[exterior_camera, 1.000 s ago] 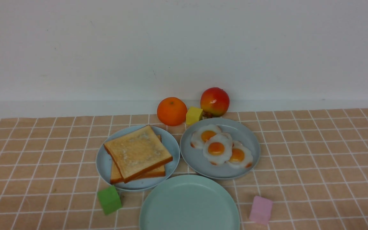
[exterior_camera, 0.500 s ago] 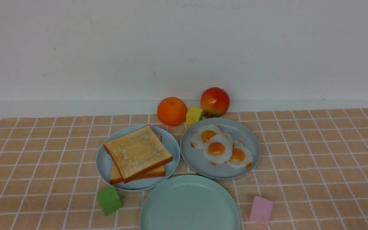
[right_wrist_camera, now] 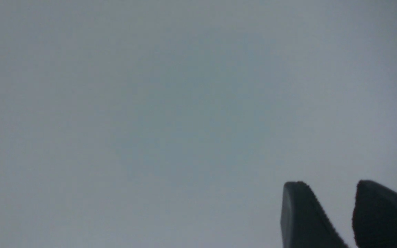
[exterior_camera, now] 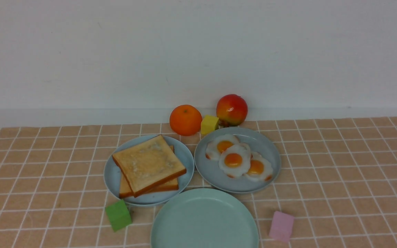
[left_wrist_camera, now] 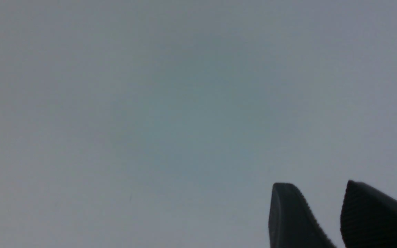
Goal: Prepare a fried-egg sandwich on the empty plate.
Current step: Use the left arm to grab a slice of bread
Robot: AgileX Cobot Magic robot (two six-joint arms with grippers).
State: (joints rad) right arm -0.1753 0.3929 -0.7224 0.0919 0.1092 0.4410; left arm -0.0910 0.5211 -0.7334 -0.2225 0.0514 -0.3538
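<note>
The empty plate (exterior_camera: 204, 220), pale mint green, sits at the front centre of the table with nothing on it. Two toast slices (exterior_camera: 148, 163) lie stacked on a light blue plate (exterior_camera: 110, 175) behind it to the left. Three fried eggs (exterior_camera: 233, 160) overlap on a grey-blue plate (exterior_camera: 267, 144) behind it to the right. No fried-egg sandwich is in view. Neither gripper shows in the front view. In its wrist view my left gripper (left_wrist_camera: 317, 186) is open and holds nothing, facing a plain grey surface. My right gripper (right_wrist_camera: 329, 184) stands the same way.
An orange (exterior_camera: 185, 119), a yellow cube (exterior_camera: 209, 124) and a red-yellow apple (exterior_camera: 232, 109) stand by the back wall. A green cube (exterior_camera: 118, 215) lies left of the mint plate and a pink cube (exterior_camera: 281, 226) right of it. A checked cloth covers the table.
A dark part at the front view's lower left corner a second ago has gone out of view. Plates, toast and eggs have not moved.
</note>
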